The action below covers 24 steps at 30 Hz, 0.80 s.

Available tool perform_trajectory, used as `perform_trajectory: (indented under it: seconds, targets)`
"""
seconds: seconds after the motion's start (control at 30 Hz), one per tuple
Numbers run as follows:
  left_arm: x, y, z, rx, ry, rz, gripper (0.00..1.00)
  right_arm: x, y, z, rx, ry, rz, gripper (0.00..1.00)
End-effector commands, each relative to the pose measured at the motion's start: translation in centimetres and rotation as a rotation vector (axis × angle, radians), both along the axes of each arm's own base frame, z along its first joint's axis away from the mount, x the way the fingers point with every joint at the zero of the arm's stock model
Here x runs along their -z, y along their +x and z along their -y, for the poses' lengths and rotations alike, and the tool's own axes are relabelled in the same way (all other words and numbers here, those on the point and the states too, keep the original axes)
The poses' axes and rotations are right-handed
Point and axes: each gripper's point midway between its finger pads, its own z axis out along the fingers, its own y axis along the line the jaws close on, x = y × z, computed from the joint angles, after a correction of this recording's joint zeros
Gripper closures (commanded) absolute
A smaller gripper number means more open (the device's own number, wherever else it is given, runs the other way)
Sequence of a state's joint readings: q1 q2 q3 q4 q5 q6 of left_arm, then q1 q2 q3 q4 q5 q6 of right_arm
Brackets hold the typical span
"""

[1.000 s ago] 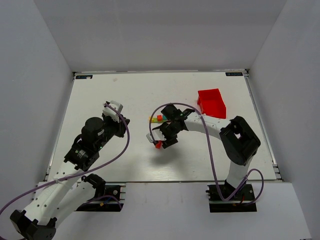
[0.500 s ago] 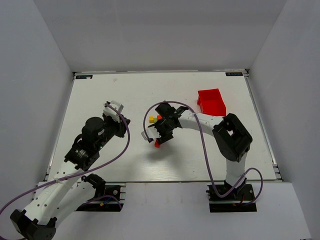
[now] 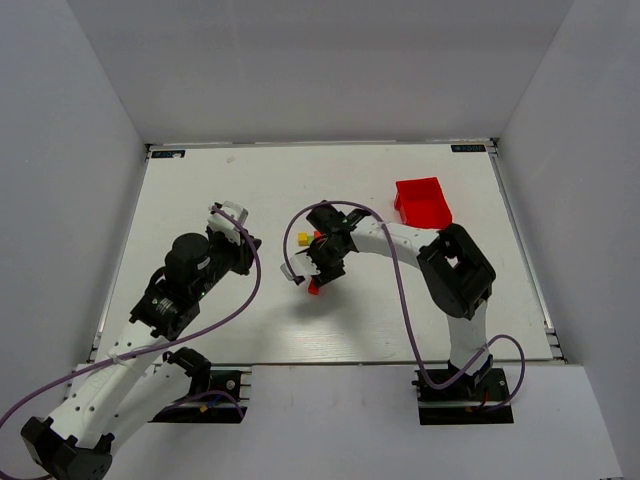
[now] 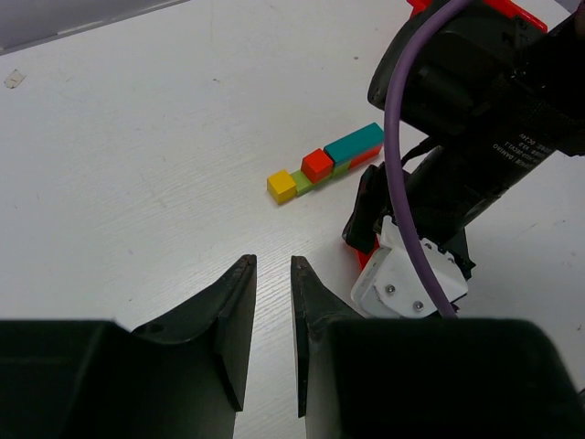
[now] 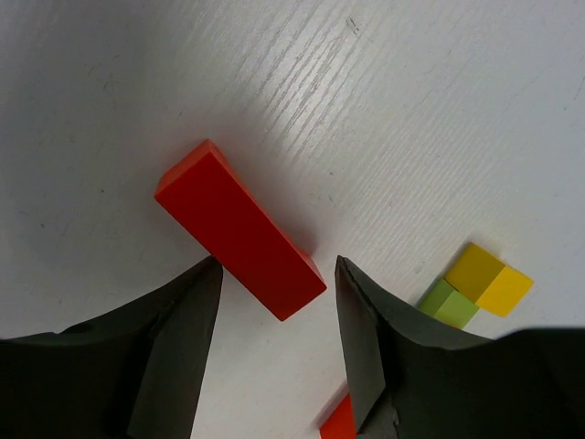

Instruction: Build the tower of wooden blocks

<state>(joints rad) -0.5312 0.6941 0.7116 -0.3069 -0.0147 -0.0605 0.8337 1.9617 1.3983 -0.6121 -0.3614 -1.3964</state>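
Since a second ago the right arm has swung a little to the left, carrying the right gripper (image 3: pixel 312 276) leftward over the middle of the table (image 3: pixel 200 190); the left arm has not shifted. The right gripper points down over a loose red bar (image 5: pixel 239 240), which lies flat on the white surface. Its jaws stand apart and straddle one end of the bar. The wrist view shows a sliver of table between the bar and one finger, so nothing is clamped, while the other finger hides the bar's edge and contact there cannot be told.

The wood block tower (image 4: pixel 324 165) lies as a short row on the table just far of the right gripper, apart from the red bar: a yellow cube at the left end, a green cube touching it, then a red cube, then a teal bar with orange showing beneath it.

The left gripper (image 4: pixel 271 267) hangs over bare table to the left of the row, its fingers drawn close with only a narrow slit between them and nothing in it. A red bin (image 3: pixel 422 205) sits at the far right.
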Motion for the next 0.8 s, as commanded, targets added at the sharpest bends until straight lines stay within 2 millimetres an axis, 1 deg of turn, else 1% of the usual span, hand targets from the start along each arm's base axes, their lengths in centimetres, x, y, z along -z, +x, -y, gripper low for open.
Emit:
perform_trajectory:
  seconds: [0.0,0.03,0.1,0.17,0.2,0.3,0.43,0.5,0.53,0.6,0.63,0.67,0.73,0.77]
  targets:
    - [-0.1,-0.1,0.1,0.008,-0.005,0.004,0.67,0.2,-0.2,-0.2,-0.023,-0.015,-0.013,0.42]
    - [-0.1,-0.1,0.1,0.008,-0.005,0.004,0.67,0.4,-0.4,-0.2,-0.028,-0.021,-0.016,0.42]
    - [-0.1,-0.1,0.1,0.008,-0.005,0.004,0.67,0.4,-0.2,-0.2,-0.026,-0.019,-0.013,0.43]
    - [-0.1,-0.1,0.1,0.008,-0.005,0.004,0.67,0.5,-0.5,-0.3,-0.033,-0.02,-0.016,0.46]
    - [-0.1,-0.1,0.1,0.008,-0.005,0.004,0.67,0.6,-0.6,-0.3,-0.028,-0.021,-0.021,0.5]
    - [-0.1,-0.1,0.1,0.008,-0.005,0.004,0.67,0.4,-0.5,-0.3,-0.028,-0.022,-0.018,0.55]
    - [-0.1,-0.1,0.1,0.008,-0.005,0.004,0.67,0.2,-0.7,-0.1,-0.016,-0.025,-0.018,0.55]
    - [-0.1,-0.1,0.1,0.008,-0.005,0.004,0.67,-0.2,-0.7,-0.1,-0.012,-0.014,-0.01,0.55]
    - [-0.1,-0.1,0.1,0.008,-0.005,0.004,0.67,-0.4,-0.7,0.0,-0.005,-0.012,-0.009,0.57]
    - [-0.1,-0.1,0.1,0.008,-0.005,0.004,0.67,-0.4,-1.0,0.2,-0.003,-0.013,-0.014,0.64]
    - [-0.1,-0.1,0.1,0.008,-0.005,0.004,0.67,-0.6,-1.1,0.2,0.007,-0.01,-0.02,0.76]
    - [-0.1,-0.1,0.1,0.008,-0.005,0.004,0.67,-0.5,-1.3,0.3,0.013,-0.014,-0.031,0.81]
    - [-0.1,-0.1,0.1,0.008,-0.005,0.004,0.67,-1.1,-1.6,0.4,0.03,-0.006,-0.05,0.9]
    - [-0.1,-0.1,0.1,0.008,-0.005,0.004,0.67,-1.3,-1.8,0.5,0.044,-0.001,-0.059,0.92]
